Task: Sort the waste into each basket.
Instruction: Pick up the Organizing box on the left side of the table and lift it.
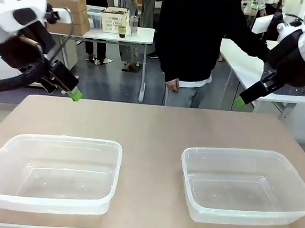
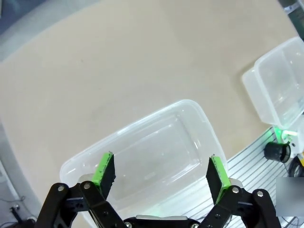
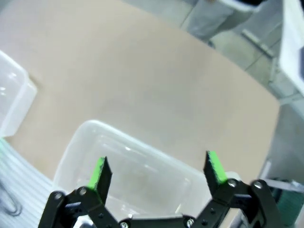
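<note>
The left pincer (image 2: 160, 175) gapes wide, holding nothing, above and beyond the left tub (image 1: 64, 138); the right pincer (image 3: 156, 172) likewise, well right of it. The right tub (image 1: 232, 151) sits beside the left tub on the surface (image 1: 152, 124). Both look light, thin and slick: likely best gripped at the rim.
</note>
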Controlling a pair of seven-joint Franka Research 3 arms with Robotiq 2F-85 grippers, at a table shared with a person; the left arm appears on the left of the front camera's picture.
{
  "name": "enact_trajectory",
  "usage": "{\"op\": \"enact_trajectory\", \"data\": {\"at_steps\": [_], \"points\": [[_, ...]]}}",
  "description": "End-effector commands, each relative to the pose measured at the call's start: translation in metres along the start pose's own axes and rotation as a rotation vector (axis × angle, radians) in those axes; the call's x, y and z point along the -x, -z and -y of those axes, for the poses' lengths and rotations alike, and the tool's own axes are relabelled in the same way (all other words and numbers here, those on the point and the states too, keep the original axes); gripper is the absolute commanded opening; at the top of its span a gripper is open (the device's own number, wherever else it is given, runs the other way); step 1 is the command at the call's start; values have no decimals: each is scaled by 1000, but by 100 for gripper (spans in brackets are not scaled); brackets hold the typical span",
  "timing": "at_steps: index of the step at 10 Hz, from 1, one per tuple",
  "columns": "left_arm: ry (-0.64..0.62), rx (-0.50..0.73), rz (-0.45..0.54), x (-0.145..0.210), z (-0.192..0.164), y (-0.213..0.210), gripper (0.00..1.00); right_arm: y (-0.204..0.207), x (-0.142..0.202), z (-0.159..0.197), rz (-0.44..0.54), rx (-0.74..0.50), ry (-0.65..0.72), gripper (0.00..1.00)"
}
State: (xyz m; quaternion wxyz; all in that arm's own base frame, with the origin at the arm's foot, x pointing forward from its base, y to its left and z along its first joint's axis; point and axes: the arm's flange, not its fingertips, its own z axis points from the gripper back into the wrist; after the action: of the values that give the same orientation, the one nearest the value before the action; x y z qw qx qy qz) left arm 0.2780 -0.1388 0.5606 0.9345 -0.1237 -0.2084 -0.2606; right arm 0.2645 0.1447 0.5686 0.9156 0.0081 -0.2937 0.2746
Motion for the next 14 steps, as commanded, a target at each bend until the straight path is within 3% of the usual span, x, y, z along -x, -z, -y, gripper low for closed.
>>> {"op": "enact_trajectory", "data": {"at_steps": [1, 2, 3, 4, 5, 7, 8, 9, 10, 14], "points": [[1, 4, 16, 4, 0, -5, 100, 13, -2, 17, -7, -224, 60, 100], [35, 268, 17, 18, -9, -21, 100, -6, 13, 39, 128, -600, 151, 100], [18, 587, 53, 38, -31, -40, 100, -25, 30, 63, 306, -970, 341, 100], [-89, 864, 122, 60, -60, -54, 100, -32, 46, 90, 385, -1094, 708, 100], [-185, 987, 169, 74, -83, -59, 100, -36, 68, 117, 509, -1237, 884, 100], [-385, 1090, 320, 111, -126, -61, 100, -33, 111, 160, 623, -1274, 1132, 100], [-473, 1100, 396, 128, -143, -60, 100, -27, 130, 175, 626, -1236, 1248, 100], [-586, 1057, 409, 135, -153, -57, 100, -19, 140, 181, 598, -1161, 1310, 100], [-227, 998, 312, 112, -142, -87, 100, -52, 103, 186, 407, -981, 627, 100], [-227, 998, 312, 112, -142, -87, 100, -52, 103, 186, 407, -981, 627, 100]]}}
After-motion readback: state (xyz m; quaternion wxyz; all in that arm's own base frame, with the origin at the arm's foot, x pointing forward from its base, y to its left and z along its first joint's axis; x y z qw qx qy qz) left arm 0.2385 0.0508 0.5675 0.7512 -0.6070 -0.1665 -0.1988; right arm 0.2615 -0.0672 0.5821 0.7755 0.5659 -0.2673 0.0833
